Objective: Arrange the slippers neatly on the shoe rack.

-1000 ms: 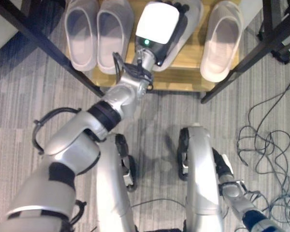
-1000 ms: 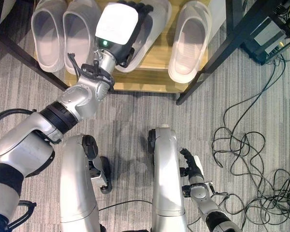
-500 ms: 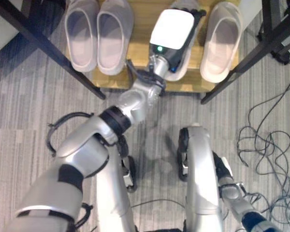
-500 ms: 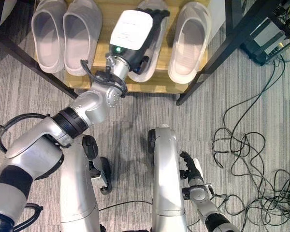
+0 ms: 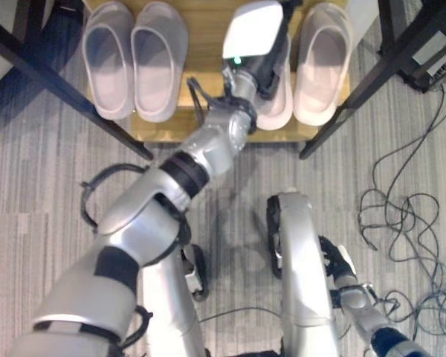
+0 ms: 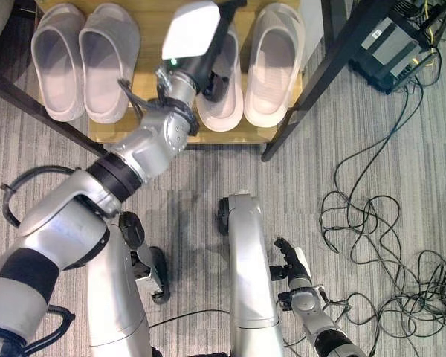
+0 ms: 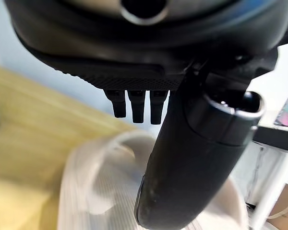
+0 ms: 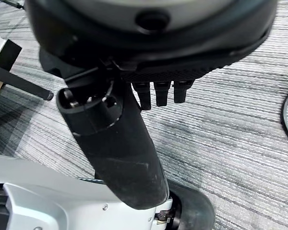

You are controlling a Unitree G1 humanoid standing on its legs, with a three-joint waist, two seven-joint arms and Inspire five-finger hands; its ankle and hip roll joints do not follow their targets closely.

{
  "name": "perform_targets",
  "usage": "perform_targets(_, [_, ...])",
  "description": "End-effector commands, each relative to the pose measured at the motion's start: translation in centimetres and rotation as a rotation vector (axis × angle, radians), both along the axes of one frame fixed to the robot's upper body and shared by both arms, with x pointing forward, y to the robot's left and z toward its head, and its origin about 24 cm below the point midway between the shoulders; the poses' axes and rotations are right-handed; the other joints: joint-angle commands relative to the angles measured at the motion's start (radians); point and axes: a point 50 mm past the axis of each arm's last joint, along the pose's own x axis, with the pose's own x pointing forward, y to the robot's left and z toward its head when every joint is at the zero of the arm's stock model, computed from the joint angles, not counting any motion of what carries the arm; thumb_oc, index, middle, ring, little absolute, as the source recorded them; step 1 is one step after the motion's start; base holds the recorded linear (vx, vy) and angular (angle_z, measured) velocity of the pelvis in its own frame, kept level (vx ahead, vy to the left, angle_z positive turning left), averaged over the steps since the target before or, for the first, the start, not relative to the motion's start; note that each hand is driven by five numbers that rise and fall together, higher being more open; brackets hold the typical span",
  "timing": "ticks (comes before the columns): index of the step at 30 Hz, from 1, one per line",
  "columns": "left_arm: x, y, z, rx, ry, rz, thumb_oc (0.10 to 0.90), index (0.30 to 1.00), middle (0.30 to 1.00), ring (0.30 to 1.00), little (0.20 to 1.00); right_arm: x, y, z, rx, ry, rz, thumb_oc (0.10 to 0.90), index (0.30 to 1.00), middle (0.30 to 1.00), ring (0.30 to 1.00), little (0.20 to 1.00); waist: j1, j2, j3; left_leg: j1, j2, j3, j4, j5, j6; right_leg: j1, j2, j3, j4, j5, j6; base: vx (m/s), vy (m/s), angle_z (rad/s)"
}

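Four pale slippers stand on the wooden shelf of the shoe rack. A pair sits at the left. A third slipper stands straight, close beside the fourth slipper at the right. My left hand lies over the third slipper and hides most of it. In the left wrist view its fingers look straight, and the thumb hangs just above the slipper. My right hand hangs idle low at the right with relaxed fingers over the floor.
Black rack legs slant down at the left and right of the shelf. Loose cables sprawl over the grey carpet at the right. A dark box sits beyond the right leg.
My left hand has swung right with the third slipper, which went from slanting to straight beside the fourth. The camera has shifted a little.
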Motion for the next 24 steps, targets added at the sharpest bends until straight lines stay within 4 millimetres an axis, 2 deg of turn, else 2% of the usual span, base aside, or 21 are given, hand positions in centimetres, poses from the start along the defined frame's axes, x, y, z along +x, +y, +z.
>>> perform_targets(1, [-2.9, -0.7, 9.0, 0.045, -0.317, -0.017, 0.800, 0.900, 0.900, 0.900, 0.900, 1.1, 0.6, 1.2, 0.013, -0.090, 0.023, 0.800, 0.900, 0.900, 0.900, 0.900, 0.009, -0.057, -0.032, -0.006, -0.075, -0.108, -0.066, 0.011, 0.041, 0.080, -0.075, 0.035, 0.017, -0.088, -0.103, 0.02, 0.028, -0.07])
perform_targets(8, [-2.8, 0.6, 10.5, 0.079, -0.331, 0.047, 0.800, 0.900, 0.900, 0.900, 0.900, 0.9, 0.8, 0.9, 0.015, -0.083, 0.034, 0.800, 0.900, 0.900, 0.900, 0.900, 0.001, -0.058, -0.032, -0.006, -0.069, -0.116, -0.056, 0.007, 0.041, 0.080, -0.068, 0.038, 0.019, -0.084, -0.094, 0.01, 0.014, -0.03])
perform_targets(12, [-3.1, 0.5, 10.8, 0.049, -0.310, -0.011, 0.800, 0.900, 0.900, 0.900, 0.900, 0.5, 0.7, 0.6, 0.037, -0.075, 0.012, 0.800, 0.900, 0.900, 0.900, 0.900, 0.001, -0.052, -0.032, -0.006, -0.066, -0.114, -0.046, 0.001, 0.040, 0.080, -0.068, 0.038, 0.030, -0.084, -0.090, 0.01, 0.000, -0.02])
perform_targets(15, [-4.1, -1.0, 9.7, -0.074, -0.244, -0.224, 0.800, 0.900, 0.900, 0.900, 0.900, 0.3, 0.7, 0.3, 0.056, -0.056, -0.015, 0.800, 0.900, 0.900, 0.900, 0.900, 0.013, -0.041, -0.032, -0.006, -0.073, -0.108, -0.044, 0.001, 0.038, 0.080, -0.070, 0.031, 0.036, -0.088, -0.090, 0.00, 0.000, 0.00])
perform_targets(17, [-4.1, -0.9, 9.7, -0.075, -0.244, -0.223, 0.800, 0.900, 0.900, 0.900, 0.900, 0.3, 0.7, 0.3, 0.055, -0.056, -0.014, 0.800, 0.900, 0.900, 0.900, 0.900, 0.013, -0.040, -0.032, -0.006, -0.073, -0.108, -0.044, 0.001, 0.038, 0.080, -0.070, 0.031, 0.036, -0.088, -0.090, -0.01, -0.014, 0.04])
perform_targets(18, [-5.0, -2.2, 8.0, -0.156, -0.162, -0.418, 0.800, 0.900, 0.900, 0.900, 0.900, 0.2, 0.9, 0.0, 0.061, -0.037, -0.017, 0.800, 0.900, 0.900, 0.900, 0.900, 0.026, -0.034, -0.032, -0.006, -0.081, -0.101, -0.049, 0.003, 0.035, 0.080, -0.073, 0.032, 0.042, -0.092, -0.091, -0.01, -0.020, 0.05])
perform_targets(19, [-5.0, -2.2, 8.0, -0.156, -0.161, -0.418, 0.800, 0.900, 0.900, 0.900, 0.900, 0.2, 0.9, 0.0, 0.060, -0.037, -0.016, 0.800, 0.900, 0.900, 0.900, 0.900, 0.025, -0.034, -0.032, -0.006, -0.081, -0.101, -0.049, 0.002, 0.035, 0.080, -0.073, 0.032, 0.043, -0.092, -0.091, -0.02, -0.022, 0.07])
perform_targets(23, [-6.8, -3.4, 6.8, -0.261, -0.056, -0.677, 0.800, 0.900, 0.900, 0.900, 0.900, 0.2, 1.0, -0.1, 0.062, -0.022, -0.026, 0.800, 0.900, 0.900, 0.900, 0.900, 0.043, -0.022, -0.032, -0.006, -0.091, -0.098, -0.054, 0.005, 0.032, 0.080, -0.077, 0.037, 0.052, -0.097, -0.094, -0.02, -0.017, 0.06])
perform_targets(24, [-7.8, -3.6, 6.5, -0.302, -0.036, -0.775, 0.800, 0.900, 0.900, 0.900, 0.900, 0.2, 1.1, -0.2, 0.069, -0.018, -0.029, 0.800, 0.900, 0.900, 0.900, 0.900, 0.050, -0.017, -0.032, -0.006, -0.094, -0.097, -0.052, 0.006, 0.029, 0.080, -0.080, 0.039, 0.058, -0.100, -0.097, -0.02, -0.016, 0.12])
